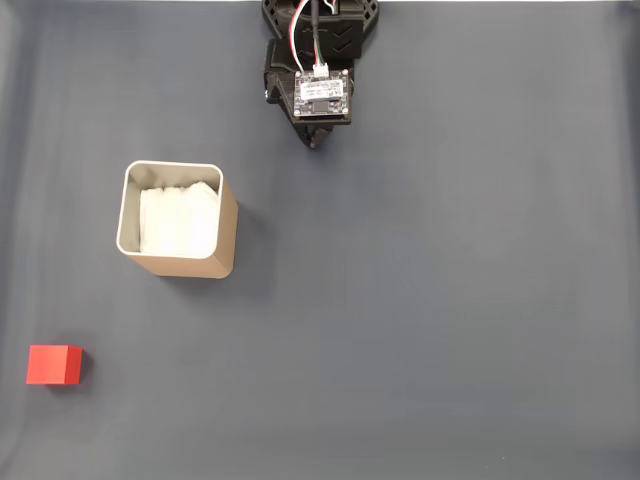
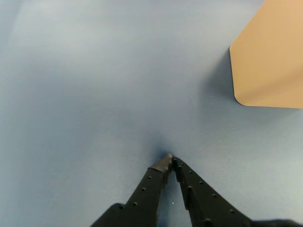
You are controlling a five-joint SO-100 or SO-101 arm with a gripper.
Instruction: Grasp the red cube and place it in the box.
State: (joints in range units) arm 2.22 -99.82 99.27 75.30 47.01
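Note:
The red cube (image 1: 55, 364) lies on the grey mat at the lower left of the fixed view. The box (image 1: 229, 228), tan with a pale rim and white lining, stands upright above and to the right of the cube. My gripper (image 1: 314, 142) is at the top centre of the fixed view, well clear of both. In the wrist view my gripper (image 2: 171, 159) is shut, its black fingertips touching with nothing between them, low over the mat. The box's tan side (image 2: 270, 56) fills the upper right corner there.
A plain grey-blue mat (image 1: 450, 300) covers the whole surface. The gripper's wrist mount and a small circuit board (image 1: 322, 95) sit at the top edge.

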